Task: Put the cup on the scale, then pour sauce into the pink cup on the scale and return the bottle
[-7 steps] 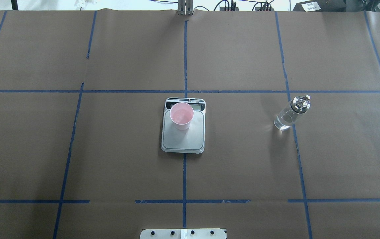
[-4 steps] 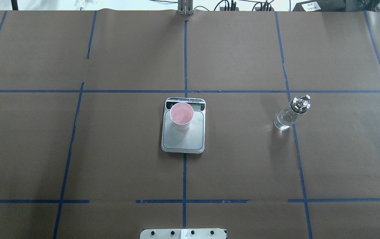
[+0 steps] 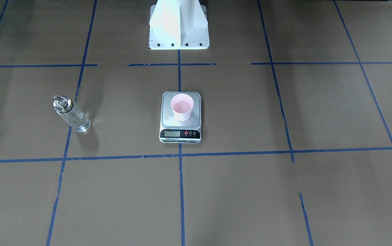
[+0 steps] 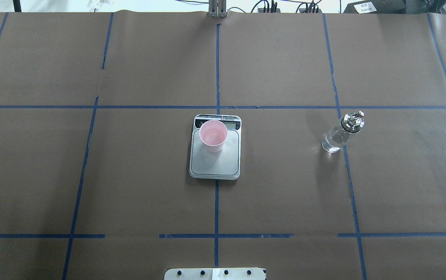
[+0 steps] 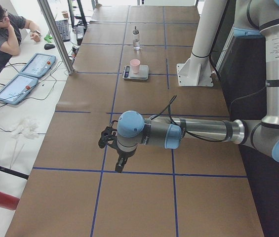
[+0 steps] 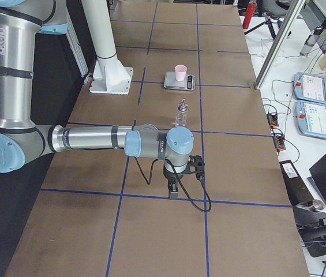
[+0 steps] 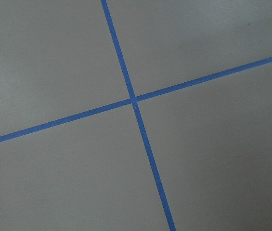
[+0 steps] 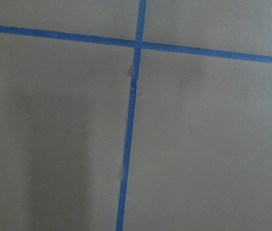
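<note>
The pink cup (image 4: 213, 135) stands upright on the scale (image 4: 215, 165), on the part of the silver plate nearest the display. It also shows in the front-facing view (image 3: 182, 106). The clear glass bottle (image 4: 338, 134) with its silver pourer cap stands alone on the table, well to the right of the scale, with clear liquid in its lower part. Both arms are pulled back to the table's ends. The left gripper (image 5: 120, 167) and the right gripper (image 6: 173, 192) hang over bare paper far from everything, and I cannot tell whether they are open or shut.
Brown paper with blue tape grid lines (image 4: 216, 202) covers the table. The robot's white base (image 3: 179, 25) stands behind the scale. An operator (image 5: 1, 34) sits at a side desk with tablets and cables. Both wrist views show only tape crossings.
</note>
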